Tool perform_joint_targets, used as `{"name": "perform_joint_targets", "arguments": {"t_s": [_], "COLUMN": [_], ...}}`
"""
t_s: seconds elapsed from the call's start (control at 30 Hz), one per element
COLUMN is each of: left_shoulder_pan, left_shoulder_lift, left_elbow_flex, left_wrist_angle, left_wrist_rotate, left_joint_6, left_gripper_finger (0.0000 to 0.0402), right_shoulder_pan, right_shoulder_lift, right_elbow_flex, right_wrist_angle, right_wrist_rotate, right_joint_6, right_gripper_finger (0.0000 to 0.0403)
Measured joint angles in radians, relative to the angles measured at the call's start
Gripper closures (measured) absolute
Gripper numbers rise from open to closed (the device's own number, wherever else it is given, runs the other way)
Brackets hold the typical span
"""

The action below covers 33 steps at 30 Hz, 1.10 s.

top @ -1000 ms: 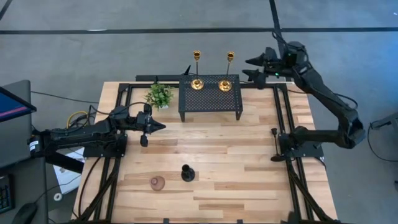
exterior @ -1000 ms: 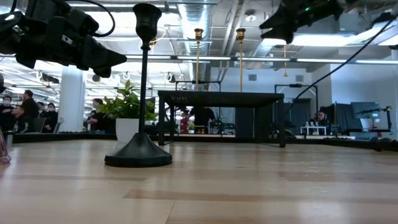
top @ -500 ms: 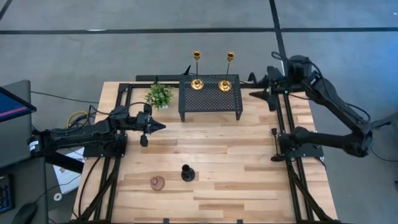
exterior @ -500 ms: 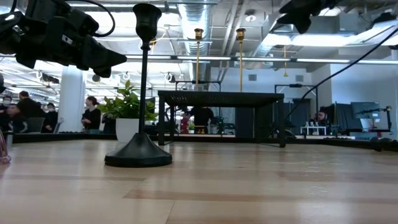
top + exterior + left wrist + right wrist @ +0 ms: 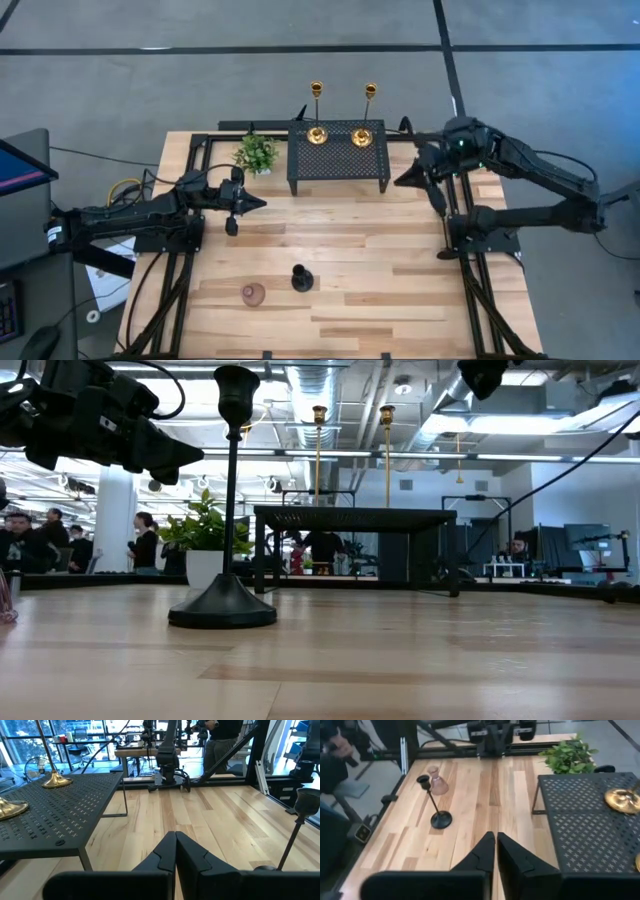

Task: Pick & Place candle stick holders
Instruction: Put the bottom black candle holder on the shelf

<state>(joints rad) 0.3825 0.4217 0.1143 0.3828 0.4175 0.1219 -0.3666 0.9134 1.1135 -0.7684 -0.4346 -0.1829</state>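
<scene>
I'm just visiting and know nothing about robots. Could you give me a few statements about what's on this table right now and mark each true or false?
1. Both gold candle holders stand on the black mesh stand. True.
2. The right hand grips a gold holder. False: it is shut and empty.
3. The black candle holder lies tipped over. False: it stands upright.
4. The pinkish holder sits beside the black one. True.
5. The left hand is empty. True.

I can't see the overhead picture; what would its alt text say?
Two dark robot arms reach over a wooden table from either side, both empty: the left end effector shut at mid-table, the right end effector shut beside a black mesh stand. Two gold candle stick holders stand on it; a black holder and a pinkish-brown holder sit near the front edge.
</scene>
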Motion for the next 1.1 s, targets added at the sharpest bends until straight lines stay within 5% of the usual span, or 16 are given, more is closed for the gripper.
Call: {"name": "perform_joint_targets", "arguments": {"t_s": [0.33,0.67,0.87,1.1], "left_shoulder_pan": [0.0,-0.041,-0.104,-0.189], "left_shoulder_lift": [0.0,0.0,-0.003,-0.002], "left_elbow_flex": [0.0,0.0,0.007,0.102], "left_wrist_angle": [0.0,0.001,0.01,0.028], "left_wrist_rotate": [0.003,0.239,0.238,0.119], "left_joint_6": [-0.042,-0.092,-0.187,-0.262], "left_gripper_finger": [0.0396,0.0396,0.0396,0.0398], "right_shoulder_pan": [0.231,0.397,0.496,0.638], "right_shoulder_lift": [0.0,0.005,0.005,0.004], "right_elbow_flex": [-0.111,-0.336,-0.422,-0.43], "right_wrist_angle": [0.149,0.514,0.697,0.792], "right_wrist_rotate": [0.201,0.324,0.419,0.628], "right_joint_6": [0.08,0.165,0.226,0.207], "right_gripper_finger": [0.04,0.0402,0.0402,0.0403]}}
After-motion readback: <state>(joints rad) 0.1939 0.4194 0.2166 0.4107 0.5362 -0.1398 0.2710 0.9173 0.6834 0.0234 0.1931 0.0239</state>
